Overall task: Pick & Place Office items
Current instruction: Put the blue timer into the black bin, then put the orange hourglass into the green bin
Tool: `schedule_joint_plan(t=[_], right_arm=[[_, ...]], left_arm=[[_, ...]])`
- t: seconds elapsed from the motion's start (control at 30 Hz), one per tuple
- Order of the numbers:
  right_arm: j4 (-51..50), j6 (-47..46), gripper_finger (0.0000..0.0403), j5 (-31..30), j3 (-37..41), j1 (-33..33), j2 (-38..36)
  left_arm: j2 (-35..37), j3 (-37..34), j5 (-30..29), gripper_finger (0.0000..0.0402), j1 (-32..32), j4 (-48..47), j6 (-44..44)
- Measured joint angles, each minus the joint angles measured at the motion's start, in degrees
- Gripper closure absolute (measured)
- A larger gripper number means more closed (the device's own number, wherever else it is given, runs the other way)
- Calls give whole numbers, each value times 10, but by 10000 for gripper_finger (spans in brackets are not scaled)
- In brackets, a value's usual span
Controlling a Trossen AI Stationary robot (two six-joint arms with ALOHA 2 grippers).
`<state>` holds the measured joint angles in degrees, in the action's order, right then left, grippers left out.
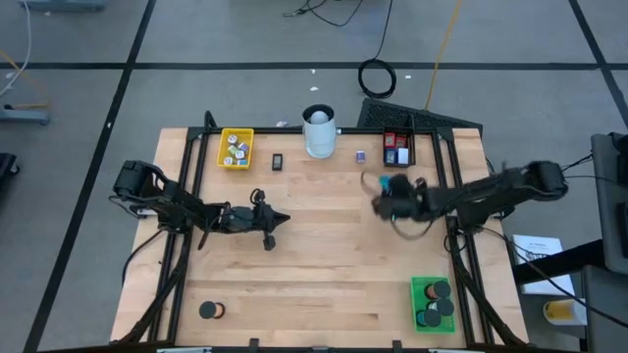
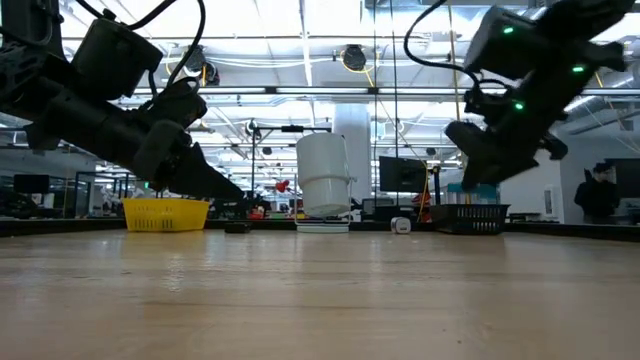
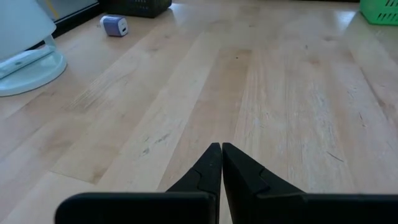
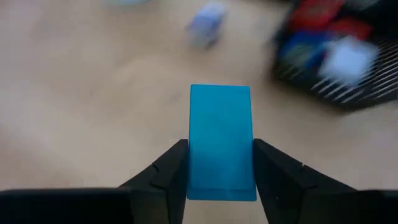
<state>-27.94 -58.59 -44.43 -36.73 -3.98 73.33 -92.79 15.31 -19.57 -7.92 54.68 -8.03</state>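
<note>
My right gripper [image 4: 221,152] is shut on a blue rectangular block [image 4: 221,134] and hangs above the table's right middle [image 1: 381,203], near the black tray [image 1: 397,148]. Red, blue and white pieces lie in that tray. My left gripper [image 1: 285,220] is shut with nothing in it, low over the table's left middle, its fingertips [image 3: 221,150] together. Other office items lie loose on the wood: a small pale-blue piece [image 1: 361,156], a black piece [image 1: 278,161] and a black disc [image 1: 210,310]. My right gripper pinches the blue block's two long sides [image 4: 194,163] between its two fingers, at the end nearer the wrist. The fingers slant down and lie along the block, and most of its length sticks out past the fingertips. The block is clear of the table.
A tall white cylinder [image 1: 319,130] stands at the far middle. A yellow tray [image 1: 235,148] with small pieces sits far left, and a green tray [image 1: 432,302] with black discs near right. Bare wood lies between the two arms.
</note>
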Motion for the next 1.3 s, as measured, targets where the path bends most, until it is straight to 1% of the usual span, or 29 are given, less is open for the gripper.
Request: schedule_joint_plan(t=[0.13, 0.2, 0.27, 0.33, 0.43, 0.5, 0.63, 0.8, 1.0, 1.13, 1.2, 1.3], right_arm=[[2, 75, 252, -5, 0, 143, -71], [17, 120, 251, 1, 0, 220, -94], [42, 161, 255, 30, 0, 296, -100], [80, 200, 258, 77, 0, 360, -90], [126, 236, 255, 133, 0, 420, -58], [142, 246, 249, 148, 0, 441, -38], [163, 250, 247, 146, 0, 464, 1], [216, 264, 247, 147, 0, 470, 34], [235, 263, 222, 144, 0, 473, 57], [234, 263, 209, 143, 0, 478, 65], [235, 267, 203, 133, 0, 478, 64], [231, 299, 197, 129, 0, 477, 43]], left_arm=[[0, 0, 0, 380, 0, 0, 0], [0, 0, 0, 380, 0, 0, 0], [0, 0, 0, 380, 0, 0, 0], [0, 0, 0, 380, 0, 0, 0], [0, 0, 0, 380, 0, 0, 0], [0, 0, 0, 380, 0, 0, 0], [0, 0, 0, 380, 0, 0, 0], [0, 0, 0, 380, 0, 0, 1], [0, 0, 0, 380, 0, 0, 1], [0, 0, 0, 380, 0, 0, 2], [0, 0, 0, 380, 0, 0, 2], [0, 0, 0, 380, 0, 0, 2]])
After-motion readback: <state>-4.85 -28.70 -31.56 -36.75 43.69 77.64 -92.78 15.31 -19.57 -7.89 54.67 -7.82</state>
